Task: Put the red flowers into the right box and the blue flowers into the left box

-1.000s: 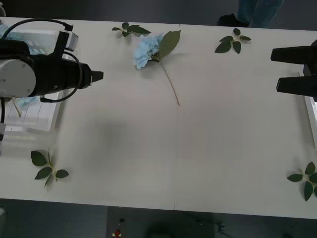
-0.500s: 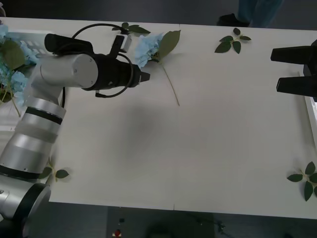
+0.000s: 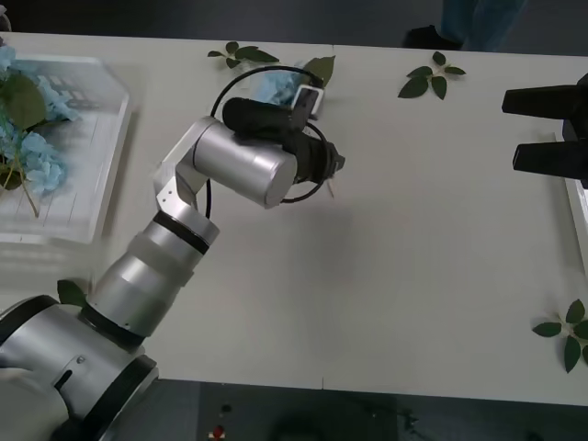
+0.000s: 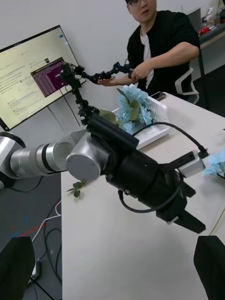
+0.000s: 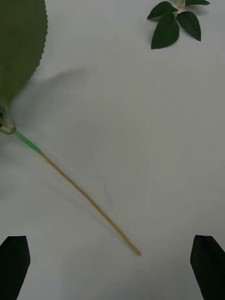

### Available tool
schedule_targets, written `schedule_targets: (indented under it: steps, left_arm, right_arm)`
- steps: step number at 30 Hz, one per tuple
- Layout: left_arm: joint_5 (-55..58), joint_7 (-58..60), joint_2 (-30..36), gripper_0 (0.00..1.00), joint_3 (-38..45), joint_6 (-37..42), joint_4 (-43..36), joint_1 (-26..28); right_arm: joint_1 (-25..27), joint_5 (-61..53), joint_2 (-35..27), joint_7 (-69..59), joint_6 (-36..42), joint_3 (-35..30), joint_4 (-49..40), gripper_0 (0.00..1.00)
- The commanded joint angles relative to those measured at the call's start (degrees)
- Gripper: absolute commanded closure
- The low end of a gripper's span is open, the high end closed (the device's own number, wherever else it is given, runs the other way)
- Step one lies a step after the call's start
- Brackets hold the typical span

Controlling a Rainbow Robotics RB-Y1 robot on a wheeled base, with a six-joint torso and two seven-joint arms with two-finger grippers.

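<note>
You're in a robotics lab set up in an office-like room. Your bench is a plain white top made of two panels butted together, with a dark floor past its far edge. From the right wrist camera you see a big monitor on a stand, showing text and a terminal window. Beside it a seated person in an office chair handles a small jointed black arm on a post, the kind used for teleoperation. Loose cables trail over the grey floor, and a cluttered desk sits behind.
</note>
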Motion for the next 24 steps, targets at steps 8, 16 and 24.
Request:
schedule_targets:
  steps: [8,16,24]
  left_arm:
    - [-1.4,3.7,-4.4,0.02,-2.0,-9.3,11.1,-5.0]
    - [-2.8,3.8,-4.2,0.02,-1.7,-9.3,11.7,-5.0]
    - [-4.7,3.7,-3.6,0.02,-1.3,-15.4,15.6,-5.2]
  right_arm:
    - [-0.4,-0.4,-0.5,1.5,-0.2,-0.5,-0.6,0.00]
    - [-0.4,-0.4,-0.5,1.5,-0.2,-0.5,-0.6,0.00]
    - [-0.4,-0.4,-0.5,1.5,-0.2,-0.5,-0.6,0.00]
